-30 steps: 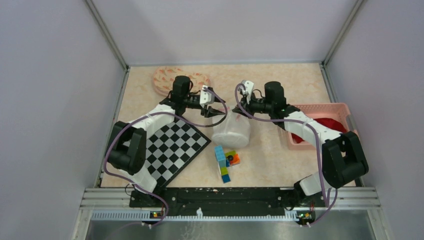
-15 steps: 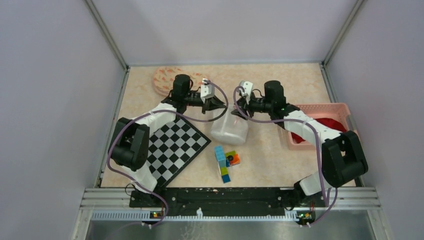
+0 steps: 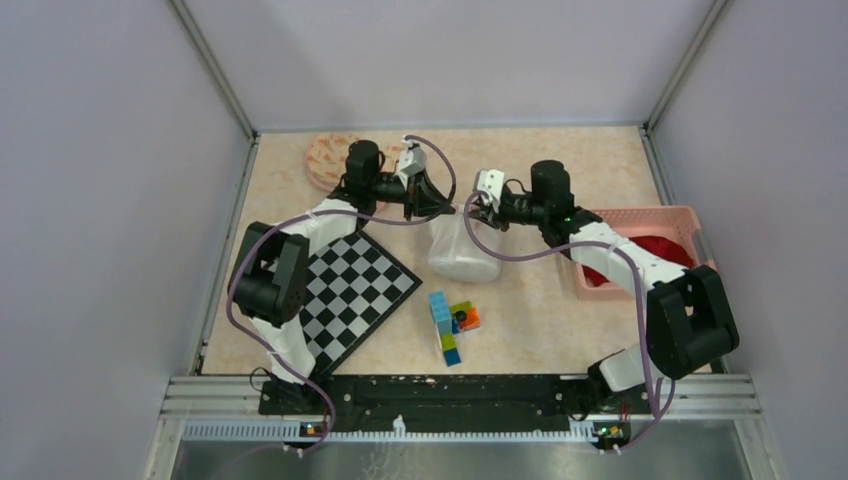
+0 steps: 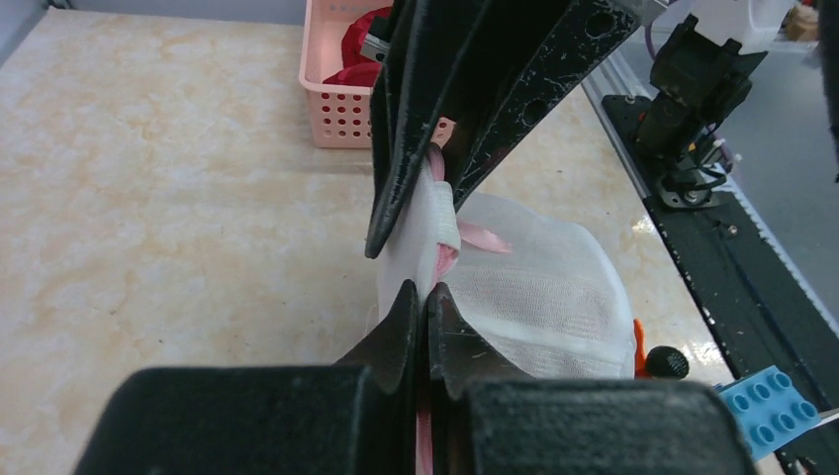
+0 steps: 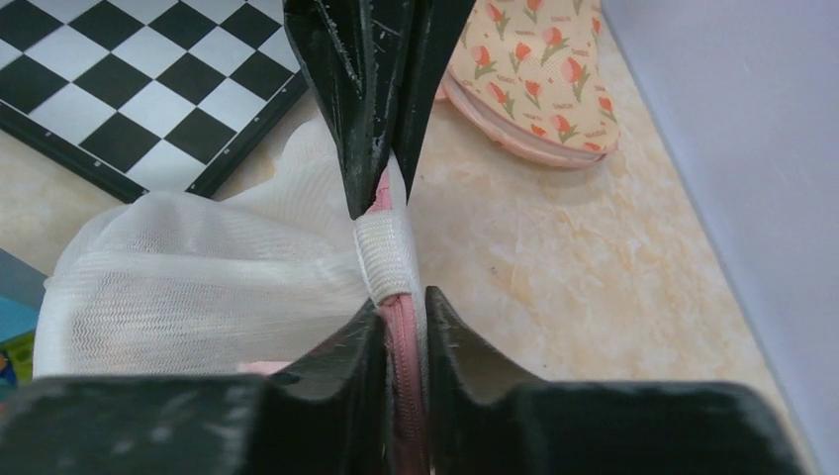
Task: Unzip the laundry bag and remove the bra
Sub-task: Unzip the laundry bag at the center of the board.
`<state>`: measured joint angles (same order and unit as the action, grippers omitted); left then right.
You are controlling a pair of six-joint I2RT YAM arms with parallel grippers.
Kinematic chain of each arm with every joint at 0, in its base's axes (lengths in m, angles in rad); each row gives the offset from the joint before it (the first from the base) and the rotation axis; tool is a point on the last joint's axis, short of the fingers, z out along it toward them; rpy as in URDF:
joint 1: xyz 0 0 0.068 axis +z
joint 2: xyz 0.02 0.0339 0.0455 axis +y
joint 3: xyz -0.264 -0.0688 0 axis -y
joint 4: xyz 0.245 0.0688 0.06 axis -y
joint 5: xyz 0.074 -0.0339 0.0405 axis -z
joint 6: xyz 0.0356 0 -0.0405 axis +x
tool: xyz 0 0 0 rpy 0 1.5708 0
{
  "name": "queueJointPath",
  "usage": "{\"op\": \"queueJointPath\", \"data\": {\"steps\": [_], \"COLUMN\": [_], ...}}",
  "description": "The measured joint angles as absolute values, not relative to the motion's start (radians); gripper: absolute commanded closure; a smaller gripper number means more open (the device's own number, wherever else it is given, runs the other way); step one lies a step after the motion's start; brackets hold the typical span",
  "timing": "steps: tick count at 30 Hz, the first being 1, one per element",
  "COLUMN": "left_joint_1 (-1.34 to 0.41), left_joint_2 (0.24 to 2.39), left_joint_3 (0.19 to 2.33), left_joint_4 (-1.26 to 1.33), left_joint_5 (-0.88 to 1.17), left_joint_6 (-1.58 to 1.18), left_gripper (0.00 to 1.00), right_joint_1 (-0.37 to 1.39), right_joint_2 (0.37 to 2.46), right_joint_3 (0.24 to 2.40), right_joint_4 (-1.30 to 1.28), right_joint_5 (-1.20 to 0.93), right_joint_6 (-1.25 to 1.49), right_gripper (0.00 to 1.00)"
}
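**A:** Where's the bag?

**B:** Mid-counter, between the board and the basket, just beyond the blocks. Its top edge is drawn up to where the two arms meet, and the white mesh bulges out below that.

**A:** Left fingers?

**B:** Clenched on the bag's top edge. In the left wrist view the tips meet, with mesh and a sliver of pink pinched between them.

**A:** And the right fingers?

**B:** They point straight at the left pair from the other side, and the two sets of tips are near each other. They sit tight on either side of the pink zip, gripping the bag along that seam. A white elastic tab wraps over the zip in the short stretch between the two pairs.

**A:** Is the zip open?

**B:** I cannot tell — the tab and the fingers cover most of it.

**A:** Any bra in sight?

**B:** Not that I can make out. A pink ribbon lies on the mesh near the top, just beside the right fingers.

**A:** And around it?

**B:** There is red cloth in the basket, on the right. A tulip-print piece lies at the far left of the counter — beyond the board and apart from the bag.
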<state>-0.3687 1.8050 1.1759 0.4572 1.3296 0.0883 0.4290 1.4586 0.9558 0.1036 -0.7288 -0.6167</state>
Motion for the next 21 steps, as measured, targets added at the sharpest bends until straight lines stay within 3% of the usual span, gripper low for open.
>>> {"op": "queueJointPath", "data": {"steps": [2,9,15,21], "left_joint_1": [-0.366,-0.355,-0.354,-0.355], "left_joint_2": [1.818,1.855,1.855,1.855], "left_joint_3": [1.180,1.180,1.172,1.168], "left_joint_4": [0.493,0.627,0.693,0.711], "left_joint_5": [1.332,1.316,1.287,1.276], "left_joint_6": [0.031,-0.168,-0.239,-0.267], "left_gripper": [0.94,0.66,0.66,0.72], "right_joint_1": [0.429,0.429,0.429,0.429], "right_joint_2": [1.458,1.456,1.456,1.456], "right_joint_3": [0.955,0.948,0.948,0.948], "right_joint_4": [0.105,0.112,0.112,0.115], "right_joint_5": [-0.731,-0.729,-0.729,-0.731], "right_joint_6": [-0.631,-0.643,-0.589,-0.535], "right_gripper": [1.00,1.00,1.00,1.00]}}
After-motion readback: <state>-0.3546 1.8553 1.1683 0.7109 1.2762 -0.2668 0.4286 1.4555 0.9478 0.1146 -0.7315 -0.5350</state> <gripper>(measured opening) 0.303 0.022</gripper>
